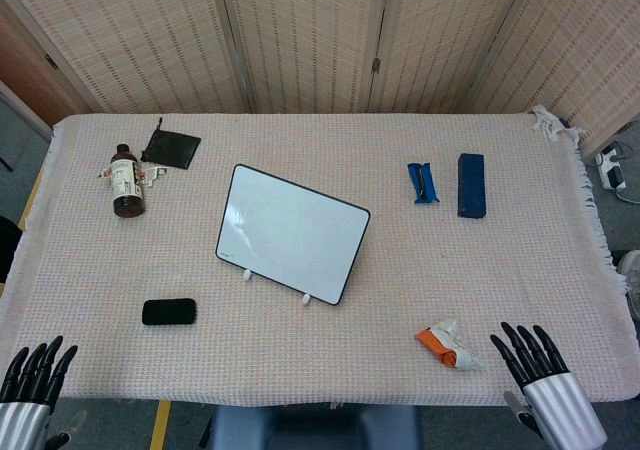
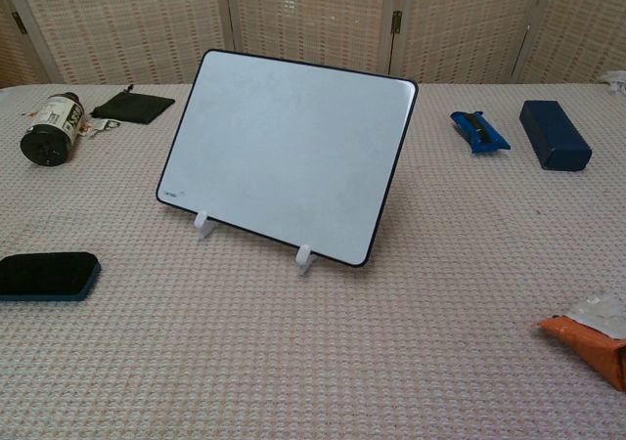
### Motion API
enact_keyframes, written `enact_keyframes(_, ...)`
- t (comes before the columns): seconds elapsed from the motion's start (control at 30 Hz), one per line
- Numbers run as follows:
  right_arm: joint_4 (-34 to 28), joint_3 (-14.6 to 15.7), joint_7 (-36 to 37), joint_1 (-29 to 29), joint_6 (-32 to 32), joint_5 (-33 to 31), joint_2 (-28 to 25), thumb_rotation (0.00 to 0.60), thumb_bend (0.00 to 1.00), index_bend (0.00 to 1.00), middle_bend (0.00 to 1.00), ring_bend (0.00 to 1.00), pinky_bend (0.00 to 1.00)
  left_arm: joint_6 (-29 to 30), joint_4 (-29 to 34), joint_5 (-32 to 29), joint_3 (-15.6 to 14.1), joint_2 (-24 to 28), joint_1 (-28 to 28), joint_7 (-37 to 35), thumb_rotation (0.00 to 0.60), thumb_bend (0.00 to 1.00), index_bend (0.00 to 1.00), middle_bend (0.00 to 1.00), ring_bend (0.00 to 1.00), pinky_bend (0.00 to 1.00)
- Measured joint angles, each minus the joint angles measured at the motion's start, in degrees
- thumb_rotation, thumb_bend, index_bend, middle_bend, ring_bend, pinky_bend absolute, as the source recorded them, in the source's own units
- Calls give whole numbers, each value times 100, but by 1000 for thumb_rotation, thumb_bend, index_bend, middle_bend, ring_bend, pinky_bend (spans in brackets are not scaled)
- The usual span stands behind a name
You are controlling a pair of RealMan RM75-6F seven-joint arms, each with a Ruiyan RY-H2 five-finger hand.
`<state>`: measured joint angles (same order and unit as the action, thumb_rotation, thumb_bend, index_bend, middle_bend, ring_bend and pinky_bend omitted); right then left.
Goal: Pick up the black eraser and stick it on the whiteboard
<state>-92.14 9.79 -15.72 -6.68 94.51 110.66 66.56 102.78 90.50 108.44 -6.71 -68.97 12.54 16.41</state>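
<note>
The black eraser [image 1: 169,312] lies flat on the cloth at the front left, also seen as the black eraser [image 2: 47,275] in the chest view. The whiteboard [image 1: 291,232] stands tilted on two white feet at the table's middle, its blank face toward me; the chest view shows the whiteboard [image 2: 289,156] large and central. My left hand [image 1: 32,375] hovers at the front left corner, fingers spread, holding nothing, well short of the eraser. My right hand [image 1: 535,360] sits at the front right edge, fingers apart and empty. Neither hand shows in the chest view.
A brown bottle [image 1: 126,181] and a black pouch [image 1: 171,147] lie at the back left. A blue clip-like item [image 1: 423,182] and a dark blue box [image 1: 471,184] sit at the back right. An orange and white packet [image 1: 449,346] lies near my right hand.
</note>
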Motion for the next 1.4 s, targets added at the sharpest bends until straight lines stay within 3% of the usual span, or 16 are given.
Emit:
enact_keyframes(0.13,15,3,52,-21,62,30,-9,600,321,0,0,0,0,-37,5,13,-7,-6,-19,-7,600,203,0,27,21,58)
enact_keyframes(0.2,29,-25,45,-46,128,23,7,600,321,0,0,0,0,-56,39,-16,10,-29,-20,49,600,200,0,66,55,186)
enact_keyframes(0.27,55,-74,-11,-82,212,2,50,600,321,0,0,0,0,-71,72,-27,45,-74,-43,95,600,201,0,175,131,353)
enact_keyframes(0.33,91,-118,-88,-123,264,-16,123,600,321,0,0,0,0,-114,58,-13,96,-151,-121,27,600,201,0,360,310,587)
enact_keyframes(0.4,105,-143,-151,-132,244,-35,163,600,321,0,0,0,0,-255,56,-33,139,-222,-235,-93,600,201,8,646,619,855)
enact_keyframes(0.43,104,-152,-177,-129,219,-46,178,600,321,0,0,0,0,-348,79,-71,156,-240,-271,-114,600,201,38,808,774,956)
enact_keyframes(0.47,98,-162,-207,-123,186,-58,192,600,321,0,0,0,0,-452,117,-117,172,-251,-308,-96,600,201,66,884,839,988)
enact_keyframes(0.5,86,-178,-252,-110,132,-78,212,600,321,0,0,0,0,-620,196,-185,197,-261,-370,-9,600,201,130,963,917,1000)
enact_keyframes(0.6,41,-223,-363,-58,-45,-163,251,600,321,0,0,0,0,-1170,489,-397,279,-285,-587,370,600,201,248,1000,995,1000)
enact_keyframes(0.77,-65,-282,-447,78,-469,-415,261,600,321,0,0,0,0,-2241,1081,-1125,480,-298,-1038,653,600,204,297,1000,1000,1000)
enact_keyframes(0.9,-194,-313,-464,230,-835,-644,235,600,321,0,0,0,0,-2874,1506,-1996,811,-414,-1488,846,600,205,325,1000,1000,1000)
enact_keyframes(1.07,-281,-354,-377,321,-950,-810,161,600,321,0,0,0,0,-3139,1628,-2585,1091,-688,-1818,1436,600,204,247,1000,1000,1000)
enact_keyframes(1.2,-326,-355,-283,388,-1073,-887,101,600,322,0,0,0,0,-3219,1582,-3252,1346,-1003,-2072,2136,600,210,281,1000,1000,1000)
enact_keyframes(1.4,-410,-320,-118,514,-1309,-998,-6,600,321,0,0,0,0,-3404,1398,-4170,1663,-1273,-2522,2442,600,239,283,1000,1000,1000)
